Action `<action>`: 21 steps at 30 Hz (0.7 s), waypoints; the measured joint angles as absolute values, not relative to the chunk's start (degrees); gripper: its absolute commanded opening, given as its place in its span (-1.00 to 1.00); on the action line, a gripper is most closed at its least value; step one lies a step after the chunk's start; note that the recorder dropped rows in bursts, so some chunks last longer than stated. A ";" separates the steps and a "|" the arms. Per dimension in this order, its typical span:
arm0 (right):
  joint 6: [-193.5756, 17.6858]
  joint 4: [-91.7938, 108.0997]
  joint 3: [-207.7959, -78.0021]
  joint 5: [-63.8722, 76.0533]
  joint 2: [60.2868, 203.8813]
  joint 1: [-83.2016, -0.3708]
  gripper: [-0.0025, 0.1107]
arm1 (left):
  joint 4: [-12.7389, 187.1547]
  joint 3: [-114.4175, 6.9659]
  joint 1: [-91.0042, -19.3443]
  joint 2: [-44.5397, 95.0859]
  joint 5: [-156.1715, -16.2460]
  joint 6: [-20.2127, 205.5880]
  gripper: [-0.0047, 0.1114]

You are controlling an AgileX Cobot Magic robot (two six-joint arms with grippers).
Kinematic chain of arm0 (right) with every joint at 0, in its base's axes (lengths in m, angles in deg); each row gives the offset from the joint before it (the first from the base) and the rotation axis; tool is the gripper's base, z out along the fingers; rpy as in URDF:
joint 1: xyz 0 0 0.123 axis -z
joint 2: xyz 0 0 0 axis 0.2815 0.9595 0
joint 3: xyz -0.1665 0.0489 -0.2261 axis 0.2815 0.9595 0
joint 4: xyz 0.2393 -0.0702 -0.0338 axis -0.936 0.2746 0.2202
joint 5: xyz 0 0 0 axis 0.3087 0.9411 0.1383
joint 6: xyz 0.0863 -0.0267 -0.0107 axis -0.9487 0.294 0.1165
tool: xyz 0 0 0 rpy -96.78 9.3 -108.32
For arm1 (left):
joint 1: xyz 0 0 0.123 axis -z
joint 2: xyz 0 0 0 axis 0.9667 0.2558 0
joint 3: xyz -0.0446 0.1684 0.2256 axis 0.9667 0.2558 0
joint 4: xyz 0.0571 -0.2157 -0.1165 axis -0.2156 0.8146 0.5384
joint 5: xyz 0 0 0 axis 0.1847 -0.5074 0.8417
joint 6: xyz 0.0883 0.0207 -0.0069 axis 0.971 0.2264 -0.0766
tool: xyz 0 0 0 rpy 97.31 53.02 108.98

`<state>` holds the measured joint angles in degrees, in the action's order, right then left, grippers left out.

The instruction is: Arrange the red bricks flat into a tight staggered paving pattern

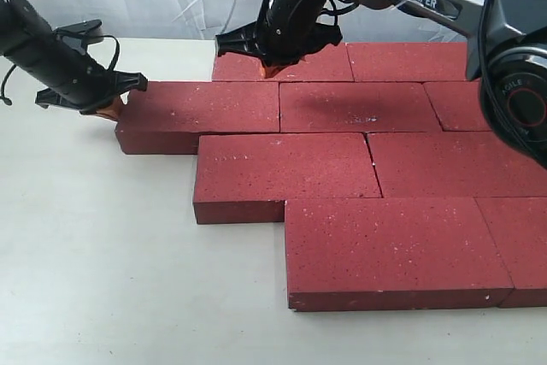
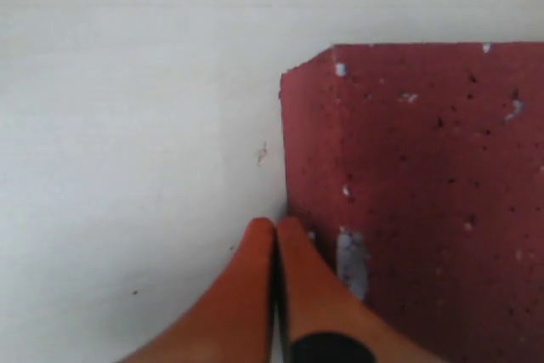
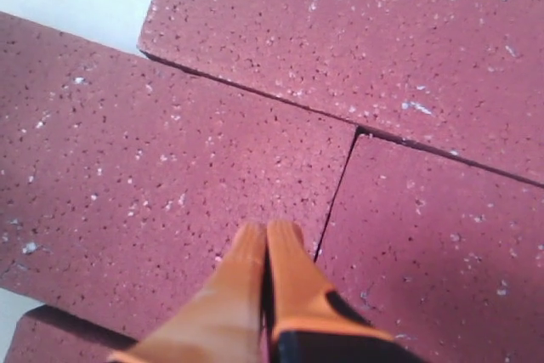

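Left tool (image 2: 275, 229) closed, empty, tips on the face of the end brick (image 1: 201, 113); I read it as a pusher tightening the row. Right tool (image 3: 266, 234) closed, empty, over a seam (image 3: 336, 193). The red bricks (image 1: 367, 168) lie staggered toward the right edge of the worktop (image 1: 94, 262).

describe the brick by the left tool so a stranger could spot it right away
Find the patch of red bricks on the white table and take its second row from the back. The brick at that row's left end has the shut left tool at its short end. It alone juts farther left than every other brick.
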<state>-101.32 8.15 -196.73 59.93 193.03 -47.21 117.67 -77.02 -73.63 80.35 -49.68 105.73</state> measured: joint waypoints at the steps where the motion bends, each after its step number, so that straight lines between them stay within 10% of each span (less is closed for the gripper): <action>1: -101.32 8.15 -196.73 60.24 192.93 -47.21 -0.97 | 117.20 -77.02 -73.58 80.35 -49.68 105.73 -0.92; 21: -99.78 7.52 -181.28 59.64 184.76 -42.35 -0.97 | 113.38 -71.13 -81.29 74.70 -45.18 102.42 -0.92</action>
